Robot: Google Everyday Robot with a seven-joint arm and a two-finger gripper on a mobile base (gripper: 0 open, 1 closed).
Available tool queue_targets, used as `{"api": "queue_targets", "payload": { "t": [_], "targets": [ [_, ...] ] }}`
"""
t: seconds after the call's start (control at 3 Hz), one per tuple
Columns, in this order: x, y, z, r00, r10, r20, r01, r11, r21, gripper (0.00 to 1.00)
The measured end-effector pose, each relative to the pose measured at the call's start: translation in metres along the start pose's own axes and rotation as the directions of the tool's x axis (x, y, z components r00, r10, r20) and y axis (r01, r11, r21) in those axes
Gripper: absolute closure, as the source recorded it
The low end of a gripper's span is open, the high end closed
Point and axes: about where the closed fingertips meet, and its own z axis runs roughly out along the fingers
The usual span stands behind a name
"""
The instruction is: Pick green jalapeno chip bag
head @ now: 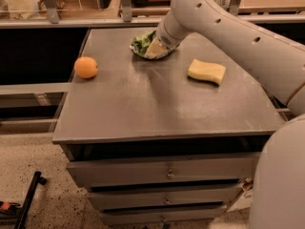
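The green jalapeno chip bag lies crumpled at the far middle of the grey table top. Only its green left part shows. My gripper reaches down from the upper right and rests on the bag's right side, covering it. The white arm runs from the gripper to the right edge of the view. Whether the gripper holds the bag is hidden.
A round orange sits near the table's left edge. A yellow wavy sponge lies at the right, just below the arm. Drawers front the table. Railings and shelves stand behind it.
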Motion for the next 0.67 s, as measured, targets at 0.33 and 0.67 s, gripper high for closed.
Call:
{"api": "queue_targets", "payload": {
  "t": [0.33,0.67],
  "targets": [
    [0.0005,0.0020,0.0051,1.000,-0.001,0.007,0.001,1.0000,0.002,0.64],
    [-0.0003,0.0011,0.0040,1.000,-0.009,0.027,0.009,1.0000,-0.001,0.86]
  ]
}}
